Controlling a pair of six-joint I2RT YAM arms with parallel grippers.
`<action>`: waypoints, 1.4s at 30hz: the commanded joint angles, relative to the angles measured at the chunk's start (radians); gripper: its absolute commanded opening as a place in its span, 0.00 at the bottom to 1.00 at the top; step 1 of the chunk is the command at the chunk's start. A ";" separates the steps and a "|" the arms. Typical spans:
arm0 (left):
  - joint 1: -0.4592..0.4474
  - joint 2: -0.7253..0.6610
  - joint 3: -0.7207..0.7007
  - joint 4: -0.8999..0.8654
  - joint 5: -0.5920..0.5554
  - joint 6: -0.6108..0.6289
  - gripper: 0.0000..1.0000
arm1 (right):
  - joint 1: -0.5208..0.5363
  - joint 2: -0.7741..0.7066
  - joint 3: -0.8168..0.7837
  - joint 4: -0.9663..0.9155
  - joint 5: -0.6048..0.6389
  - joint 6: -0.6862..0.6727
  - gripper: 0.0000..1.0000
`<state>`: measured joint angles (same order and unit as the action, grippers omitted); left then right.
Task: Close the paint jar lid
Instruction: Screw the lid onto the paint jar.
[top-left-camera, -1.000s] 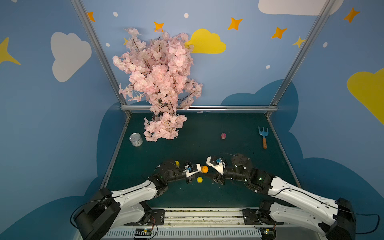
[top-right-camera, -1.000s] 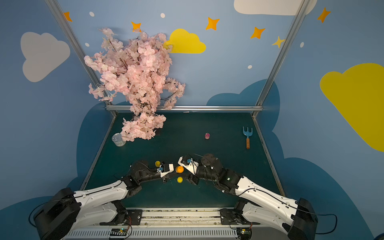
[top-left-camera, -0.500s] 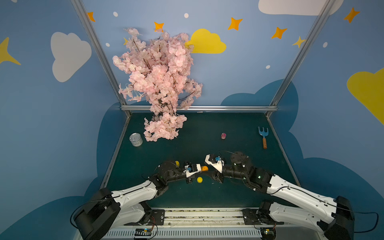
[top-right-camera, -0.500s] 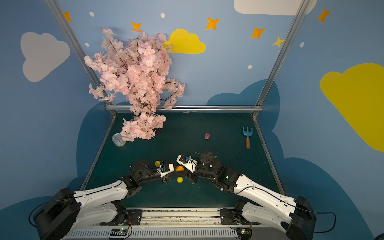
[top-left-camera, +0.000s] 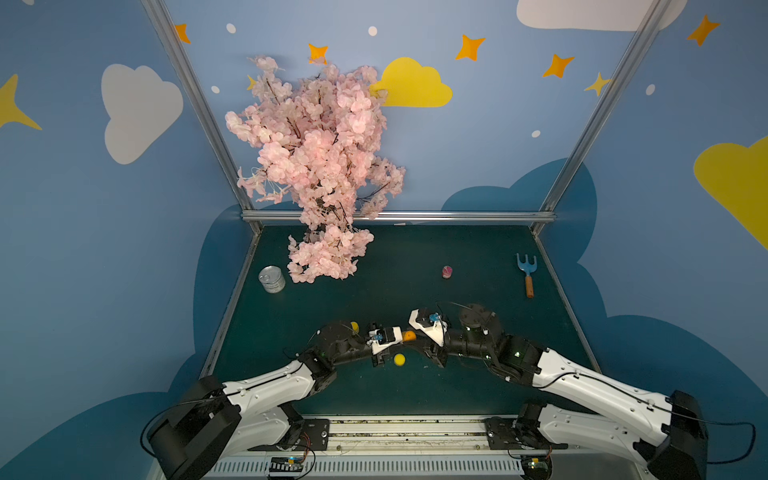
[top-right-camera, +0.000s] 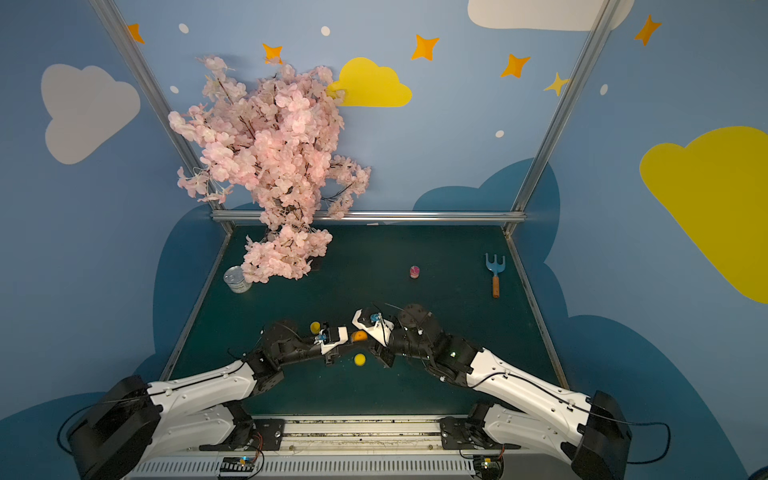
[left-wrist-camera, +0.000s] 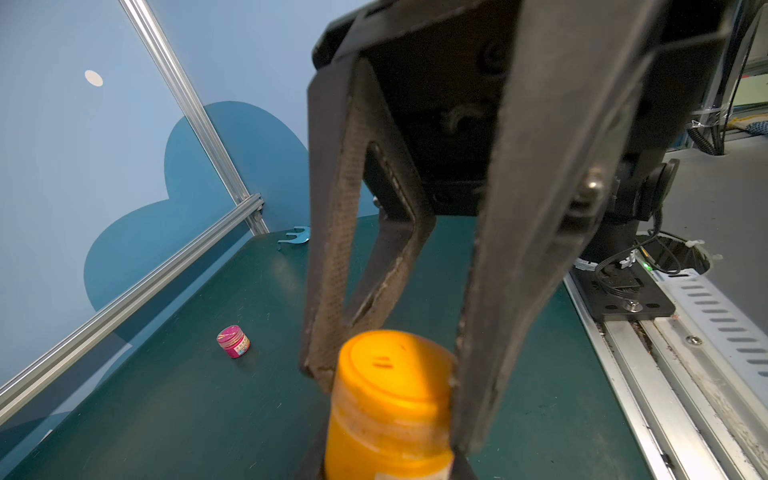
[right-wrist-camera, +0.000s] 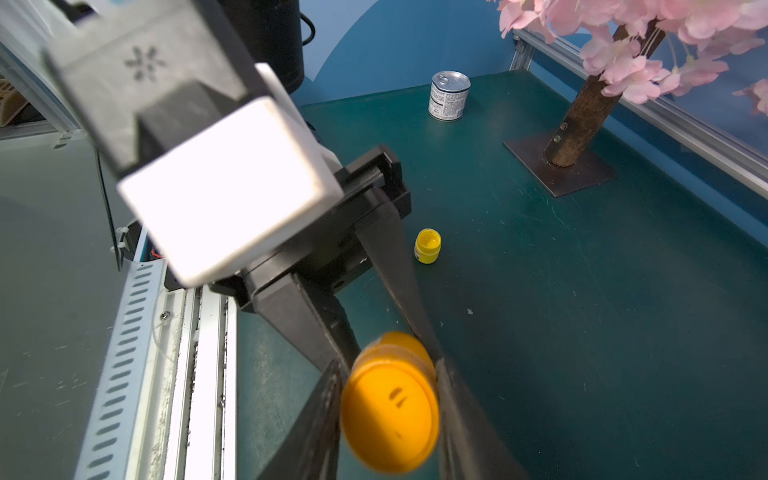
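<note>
1. My left pincer (right-wrist-camera: 390, 347) is clamped narrow on the body of the orange paint jar (left-wrist-camera: 386, 440). The jar sits between my two wrists, toward the 6 o'clock edge of the green mat (top-left-camera: 478, 257). I cannot tell whether its base touches the mat.
2. My right pincer (left-wrist-camera: 386, 374) is drawn in on the orange lid (right-wrist-camera: 390, 403), one finger at each side of the rim. Both look to be in contact.
3. Done, as I read it: the jar is secured, the lid sits over its mouth, and I have a grip on the lid.
4. I cannot tell whether the threads have caught, because the seam under the lid is blurred.
5. Left to do, I judge: turn the lid down with my right pincer while the left braces the body, then let go.
6. A small yellow round thing (top-left-camera: 400, 359) lies just at the jar's 6 o'clock, and a pink jar (top-left-camera: 447, 272) stands well off at 1 o'clock. Neither is in my way.
</note>
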<state>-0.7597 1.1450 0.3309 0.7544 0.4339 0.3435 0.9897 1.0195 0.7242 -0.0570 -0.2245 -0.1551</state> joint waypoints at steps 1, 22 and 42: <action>-0.001 -0.015 0.013 0.020 -0.083 -0.002 0.24 | -0.005 0.032 0.049 -0.021 0.063 0.074 0.18; -0.023 -0.053 -0.049 0.123 -0.417 0.009 0.26 | 0.013 0.204 0.182 -0.118 0.225 0.506 0.00; -0.023 -0.089 -0.005 -0.021 -0.209 0.038 1.00 | -0.036 -0.070 0.155 -0.354 0.501 0.432 0.00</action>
<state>-0.7849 1.0580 0.2924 0.7788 0.1638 0.3717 0.9699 0.9878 0.8619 -0.3168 0.2043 0.3061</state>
